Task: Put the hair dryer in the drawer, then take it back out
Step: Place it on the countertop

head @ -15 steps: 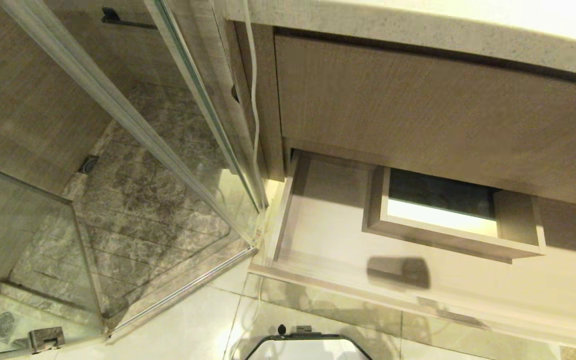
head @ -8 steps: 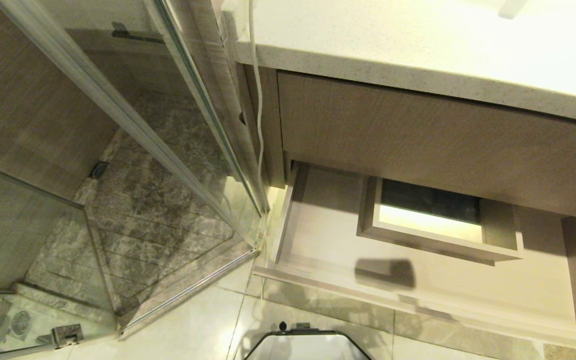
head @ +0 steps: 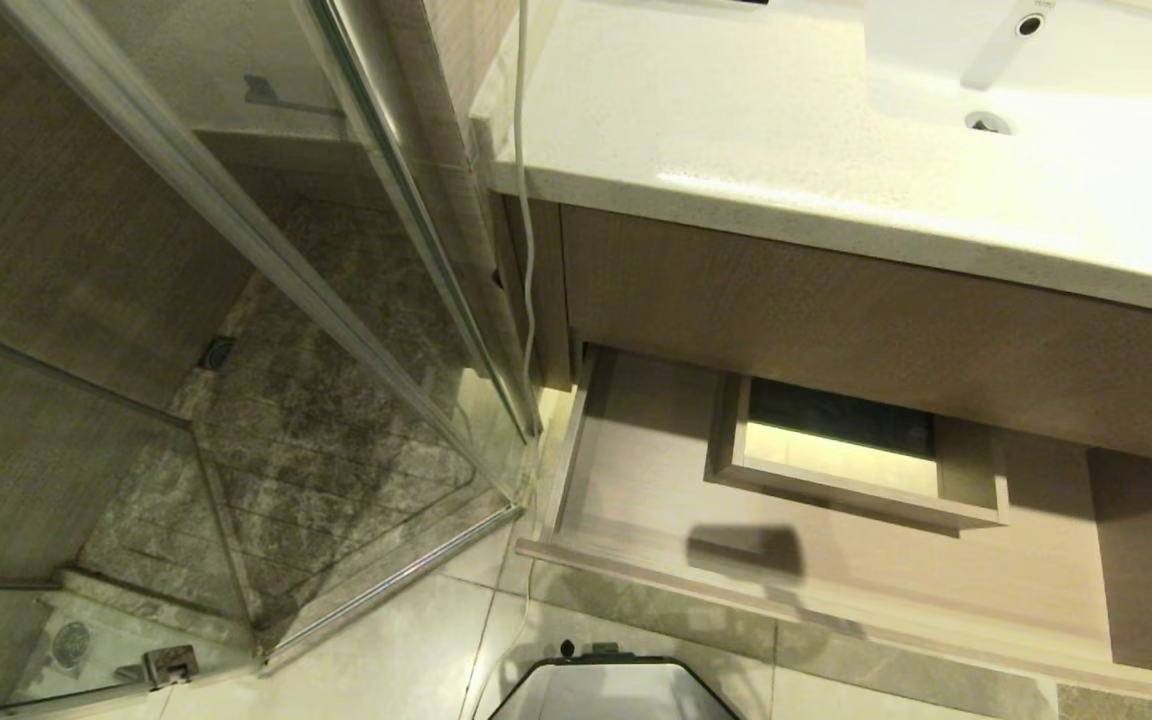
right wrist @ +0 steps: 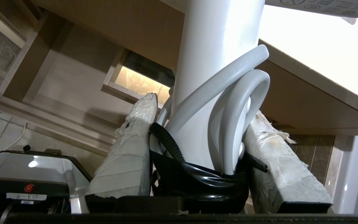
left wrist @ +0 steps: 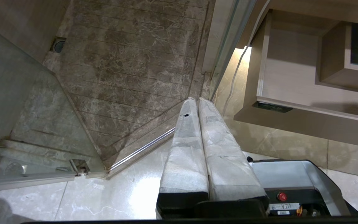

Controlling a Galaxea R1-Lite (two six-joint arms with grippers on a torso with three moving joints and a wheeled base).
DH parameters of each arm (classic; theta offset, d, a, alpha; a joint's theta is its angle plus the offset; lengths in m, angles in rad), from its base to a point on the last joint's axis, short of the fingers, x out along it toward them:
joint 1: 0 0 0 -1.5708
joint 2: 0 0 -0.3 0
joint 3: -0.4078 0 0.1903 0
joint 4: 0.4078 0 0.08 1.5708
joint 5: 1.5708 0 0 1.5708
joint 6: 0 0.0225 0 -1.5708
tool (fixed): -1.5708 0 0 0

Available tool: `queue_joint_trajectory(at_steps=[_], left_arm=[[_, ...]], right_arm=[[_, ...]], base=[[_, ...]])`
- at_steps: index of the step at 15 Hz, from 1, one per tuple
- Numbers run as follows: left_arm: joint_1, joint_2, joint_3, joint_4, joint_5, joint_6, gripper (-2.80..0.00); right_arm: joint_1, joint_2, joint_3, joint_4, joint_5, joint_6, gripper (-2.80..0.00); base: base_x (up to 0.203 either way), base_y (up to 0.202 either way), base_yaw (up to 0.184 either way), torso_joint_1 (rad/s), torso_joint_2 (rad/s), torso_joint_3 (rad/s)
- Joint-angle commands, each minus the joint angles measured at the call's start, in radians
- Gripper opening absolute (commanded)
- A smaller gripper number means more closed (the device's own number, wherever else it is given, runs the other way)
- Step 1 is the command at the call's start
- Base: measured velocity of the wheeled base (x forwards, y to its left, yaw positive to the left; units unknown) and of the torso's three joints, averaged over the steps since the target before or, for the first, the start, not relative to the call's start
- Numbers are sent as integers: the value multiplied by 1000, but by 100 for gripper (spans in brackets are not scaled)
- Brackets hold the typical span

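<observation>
The white hair dryer (right wrist: 210, 62) shows only in the right wrist view. My right gripper (right wrist: 204, 109) is shut on its handle, with the coiled white cord (right wrist: 238, 102) and black strap (right wrist: 197, 180) squeezed between the padded fingers. The drawer (head: 636, 470) stands pulled out below the vanity, its U-shaped inside bare apart from a dark shadow (head: 746, 550). The drawer (right wrist: 73, 84) lies beyond and below the held dryer. My left gripper (left wrist: 197, 100) hangs shut and parked over the floor, left of the drawer (left wrist: 287, 81). Neither gripper shows in the head view.
A boxed cut-out (head: 846, 470) fills the drawer's middle. Above it are a tall wood panel (head: 836, 310), the stone countertop (head: 696, 110) and a white basin (head: 986, 120). A glass shower door (head: 236, 230) and a hanging white cable (head: 526, 250) are at left. My base (head: 606, 690) is below.
The whole head view has shifted as the camera rose: the countertop and basin have come into sight and the drawer sits lower left. Nothing in the scene itself has moved.
</observation>
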Motion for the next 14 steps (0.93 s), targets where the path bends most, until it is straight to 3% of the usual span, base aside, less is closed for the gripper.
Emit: queue_joint_trajectory(at_steps=[1, 6, 9, 14], left_arm=[[0, 0, 2, 0, 0, 0, -280], [-1, 0, 2, 0, 0, 0, -280], [0, 0, 2, 0, 0, 0, -280], [-1, 0, 2, 0, 0, 0, -280]], right_arm=[[0, 3, 0, 2, 0, -5, -280], [-1, -4, -1, -4, 7, -76, -280], [0, -3, -1, -25, 56, -105, -280], [0, 2, -4, -25, 56, -105, -280]], base=[[0, 0, 0, 195, -375, -183], [0, 0, 0, 84, -154, -72], [0, 0, 0, 191, -1, 177], [0, 0, 0, 290, -37, 240]])
